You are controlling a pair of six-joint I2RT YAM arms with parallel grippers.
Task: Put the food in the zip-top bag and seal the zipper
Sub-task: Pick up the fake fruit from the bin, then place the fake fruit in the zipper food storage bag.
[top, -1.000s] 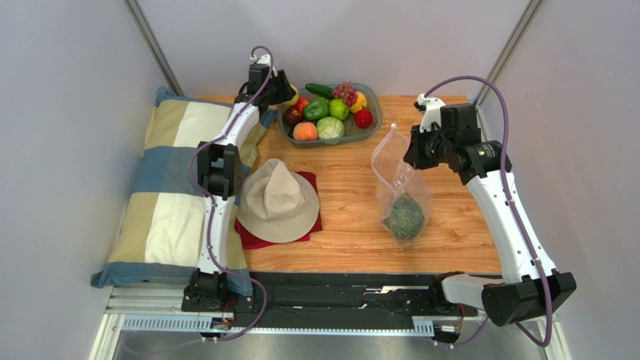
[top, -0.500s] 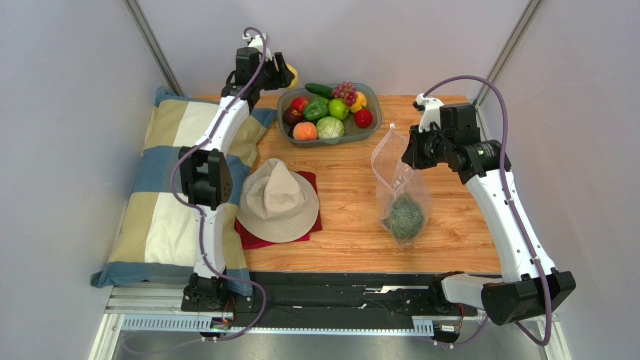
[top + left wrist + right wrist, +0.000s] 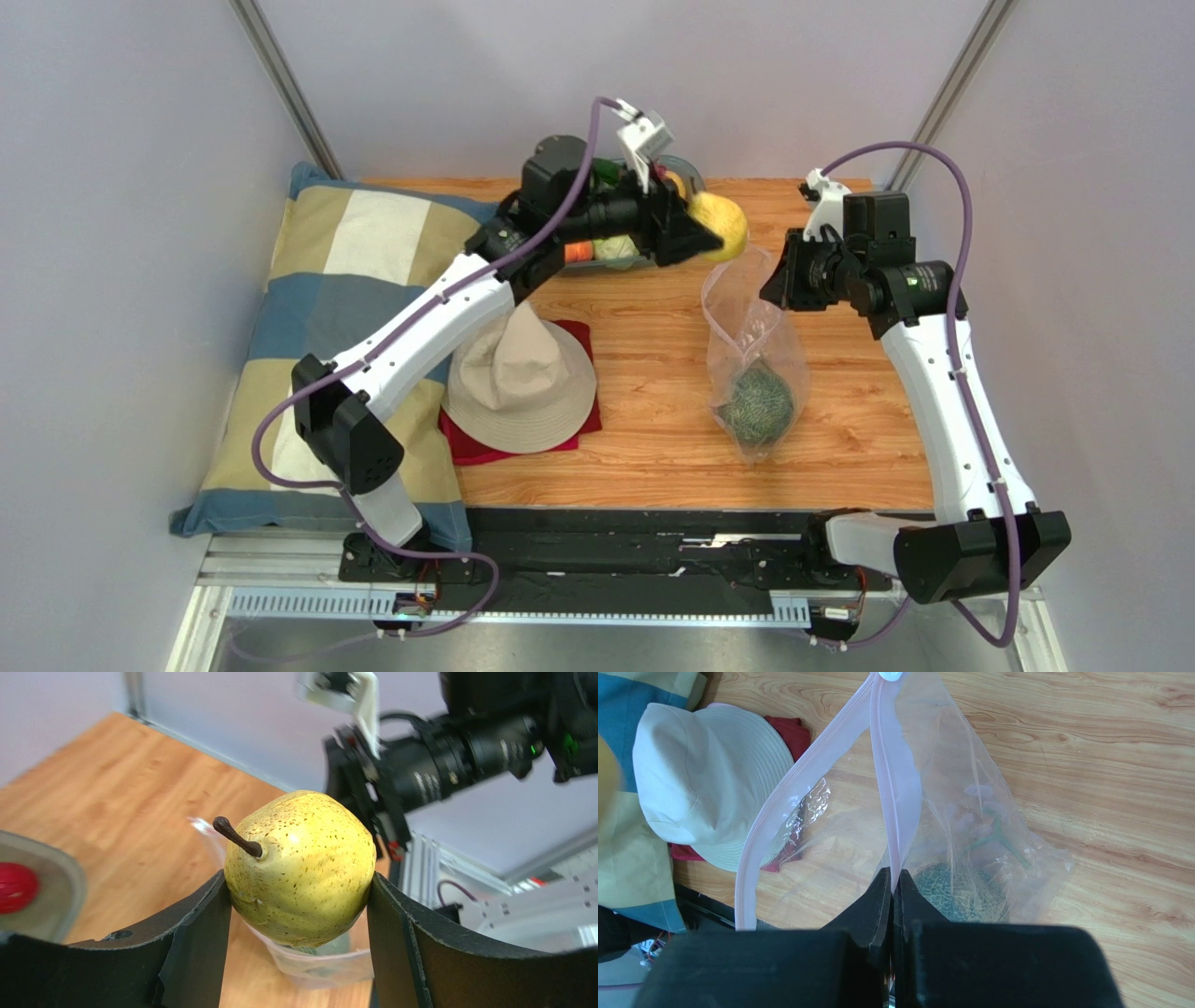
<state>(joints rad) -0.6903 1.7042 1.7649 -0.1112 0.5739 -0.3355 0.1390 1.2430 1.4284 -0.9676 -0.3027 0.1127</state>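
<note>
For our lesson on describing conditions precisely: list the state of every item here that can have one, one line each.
Yellow speckled pear: clamped in the left tool.
Clear plastic zip-top bag: mouth open, green netted melon inside.
Pink zipper strip: unsealed, one side pinched by the right tool.
Beige bucket hat: lying crown up on red cloth.

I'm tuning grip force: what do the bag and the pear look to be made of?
The zip-top bag looks like thin clear plastic film, glossy and crinkled; the melon shows through it. The pear has matte yellow-green skin, brown speckles and a dark stem; real or imitation, I cannot tell.
</note>
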